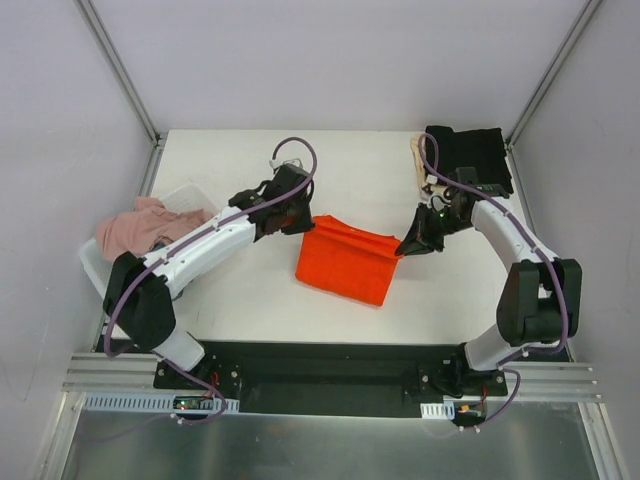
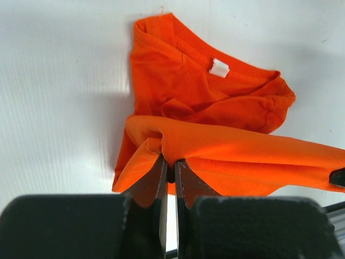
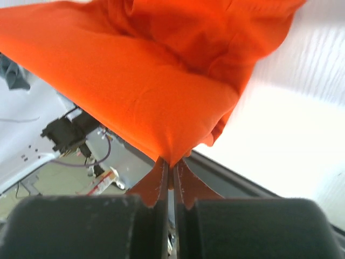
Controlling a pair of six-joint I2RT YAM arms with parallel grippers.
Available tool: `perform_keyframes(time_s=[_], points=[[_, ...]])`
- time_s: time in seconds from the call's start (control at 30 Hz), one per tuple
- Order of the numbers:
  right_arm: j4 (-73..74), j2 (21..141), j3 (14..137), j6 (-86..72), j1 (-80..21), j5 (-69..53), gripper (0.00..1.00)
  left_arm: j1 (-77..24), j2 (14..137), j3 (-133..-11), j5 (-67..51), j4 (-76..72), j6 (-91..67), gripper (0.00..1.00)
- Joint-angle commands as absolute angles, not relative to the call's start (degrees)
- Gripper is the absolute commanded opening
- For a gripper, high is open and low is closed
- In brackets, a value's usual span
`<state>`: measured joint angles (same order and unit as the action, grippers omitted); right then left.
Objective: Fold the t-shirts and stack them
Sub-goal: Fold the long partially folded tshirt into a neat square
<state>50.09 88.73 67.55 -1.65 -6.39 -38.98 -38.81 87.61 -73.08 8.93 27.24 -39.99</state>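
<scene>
Pinching the orange-red t-shirt [image 1: 348, 262] at opposite ends, the left tool [image 1: 303, 220] and right tool [image 1: 407, 246] are each clamped tight on its cloth, holding one edge raised while the rest lies on the worktop [image 1: 250, 290] between them.

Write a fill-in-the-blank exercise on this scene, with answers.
1. The left fingers and right fingers both pinch the orange shirt, whose white label shows in the ____ wrist view.
2. The black shirt lies at the table's far ____ corner.
3. The pink shirt rests on the white ____.
Answers: left; right; tub.
</scene>
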Motion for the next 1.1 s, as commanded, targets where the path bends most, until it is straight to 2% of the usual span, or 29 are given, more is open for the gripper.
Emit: perform_keyframes(time_s=[0.0,0.2,0.23,0.27,0.33,0.4,0.43,0.47,0.5,0.57,0.6,0.63,0.73,0.87,1.0,1.07], points=[[48.5,92.9,71.6,-2.0,-5.1,-32.2,0.02,-34.9,92.4,-79.2,11.9,27.9,-36.0,0.00],[43.7,100.4,75.3,-3.8,-4.5,-29.0,0.05,-32.4,102.5,-85.0,9.0,27.9,-35.2,0.00],[42.4,101.9,76.0,-4.7,-4.4,-28.8,0.07,-32.0,103.9,-85.9,9.9,27.9,-35.1,0.01],[40.5,102.8,76.7,-5.4,-4.4,-28.7,0.09,-31.7,105.4,-88.1,9.4,27.9,-34.7,0.07],[39.5,105.5,79.3,-5.9,-4.4,-28.4,0.16,-30.8,109.6,-90.5,6.8,27.9,-34.8,0.08],[39.6,107.0,81.1,-5.5,-4.4,-27.6,0.30,-30.4,113.1,-94.1,5.5,27.9,-34.0,0.23],[39.7,108.1,83.1,-5.1,-4.4,-27.8,0.48,-30.1,113.7,-94.9,4.8,27.9,-33.9,0.35],[40.5,108.4,83.7,-4.7,-4.4,-27.6,0.53,-30.0,114.1,-95.9,3.6,27.9,-34.0,0.41],[40.6,108.5,84.3,-4.5,-4.4,-27.7,0.58,-29.9,114.1,-96.1,2.9,28.0,-34.1,0.57],[41.2,107.2,84.6,-3.9,-4.4,-27.8,0.72,-29.9,113.4,-95.9,1.8,27.9,-34.3,0.74],[41.2,106.4,84.2,-3.7,-4.5,-27.9,0.78,-29.9,111.8,-95.5,1.2,27.9,-34.4,0.88],[41.2,104.4,83.9,-3.3,-4.5,-28.0,0.96,-29.9,111.0,-95.1,0.7,27.9,-34.2,0.92],[41.1,99.8,80.9,-2.5,-4.9,-28.7,0.97,-30.0,106.8,-92.0,-1.7,27.9,-34.4,0.99],[38.5,93.9,75.6,-3.5,-7.0,-33.3,0.97,-30.6,100.7,-86.0,-7.2,27.6,-35.9,0.99],[26.7,90.2,69.3,-11.7,-10.8,-46.8,0.97,-32.3,97.7,-81.3,-12.4,23.6,-36.3,0.99],[22.7,90.9,69.4,-13.1,-13.2,-46.2,0.97,-32.3,97.8,-78.8,-13.5,21.8,-37.3,0.99]])
